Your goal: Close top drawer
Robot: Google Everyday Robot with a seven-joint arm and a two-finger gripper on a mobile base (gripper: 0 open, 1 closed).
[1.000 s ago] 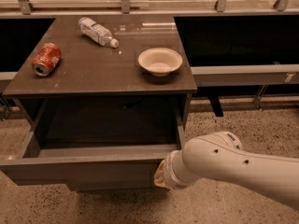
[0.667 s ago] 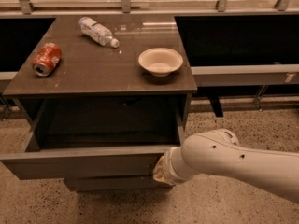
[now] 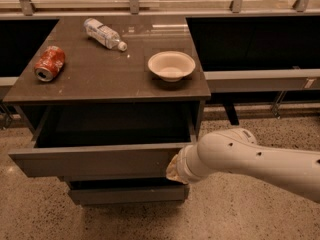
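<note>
The top drawer (image 3: 95, 159) is a wide, shallow grey drawer with a plain flat front and a dark inside. It stands pulled out from under the dark cabinet top (image 3: 100, 79). My white arm (image 3: 250, 159) reaches in from the right. My gripper (image 3: 172, 170) is at the right end of the drawer front, against it, with the wrist hiding it. A lower grey drawer front (image 3: 127, 193) shows beneath the top drawer.
On the cabinet top lie a red soda can (image 3: 49, 63) at the left, a clear plastic bottle (image 3: 104, 33) at the back and a pale bowl (image 3: 171, 65) at the right. Dark shelving and a metal railing run behind. Speckled floor (image 3: 230, 214) lies around the cabinet.
The top drawer has slid inward toward the cabinet, and my arm has moved with it, staying at the right end of the drawer front.
</note>
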